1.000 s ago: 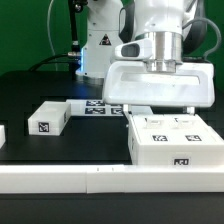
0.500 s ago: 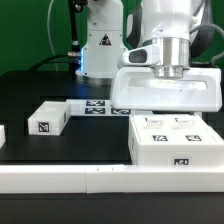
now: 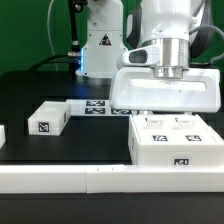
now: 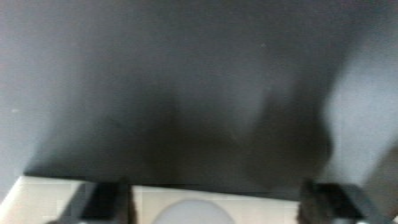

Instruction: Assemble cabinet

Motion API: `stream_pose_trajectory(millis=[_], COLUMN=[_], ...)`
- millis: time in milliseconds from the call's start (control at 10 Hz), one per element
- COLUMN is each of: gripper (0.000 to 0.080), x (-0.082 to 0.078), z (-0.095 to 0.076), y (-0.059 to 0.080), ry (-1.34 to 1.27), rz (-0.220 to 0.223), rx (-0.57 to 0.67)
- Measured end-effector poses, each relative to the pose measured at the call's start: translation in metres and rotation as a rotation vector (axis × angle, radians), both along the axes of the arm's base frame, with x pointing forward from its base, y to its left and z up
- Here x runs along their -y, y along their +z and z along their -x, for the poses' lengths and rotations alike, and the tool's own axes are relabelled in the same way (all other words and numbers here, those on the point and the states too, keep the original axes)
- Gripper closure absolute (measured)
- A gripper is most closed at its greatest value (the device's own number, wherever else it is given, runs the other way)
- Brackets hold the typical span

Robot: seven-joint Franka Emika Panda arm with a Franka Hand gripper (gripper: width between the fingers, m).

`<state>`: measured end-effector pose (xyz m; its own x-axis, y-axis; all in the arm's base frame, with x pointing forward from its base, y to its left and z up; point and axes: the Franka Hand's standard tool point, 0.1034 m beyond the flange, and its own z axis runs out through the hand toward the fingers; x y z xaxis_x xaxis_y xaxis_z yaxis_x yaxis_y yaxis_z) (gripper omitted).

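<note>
My gripper (image 3: 166, 70), a large white boxy case with rounded corners, is empty and low over the table at the exterior view's right. The case hangs level above the cabinet, a thick white block (image 3: 170, 142) with several square tags that lies on the black table. In the wrist view the two dark fingers (image 4: 102, 202) stand wide apart around the gripper's middle (image 4: 214, 205), with a white surface (image 4: 217, 212) between them. The fingertips themselves are hidden.
A small white tagged block (image 3: 47, 118) lies at the exterior view's left, another (image 3: 2, 134) at the left edge. The marker board (image 3: 95, 105) lies behind them. A long white rail (image 3: 100, 181) runs along the front. The robot base (image 3: 100, 45) stands at the back.
The gripper moved toward the exterior view's right between the earliest frame and half a second ago. Since then its fingers have closed partway.
</note>
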<state>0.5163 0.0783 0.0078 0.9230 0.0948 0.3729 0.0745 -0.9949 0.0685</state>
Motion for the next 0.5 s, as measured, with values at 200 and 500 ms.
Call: stream_pose_trajectory(millis=[200,500], gripper=[0.0589,0.0589], x=[0.0004,0.0098], z=[0.0002,0.0024], y=[-0.0003,0.0040], ry=[0.002,-0.019], rz=[0.002,0.000], rx=[-0.001,-0.032])
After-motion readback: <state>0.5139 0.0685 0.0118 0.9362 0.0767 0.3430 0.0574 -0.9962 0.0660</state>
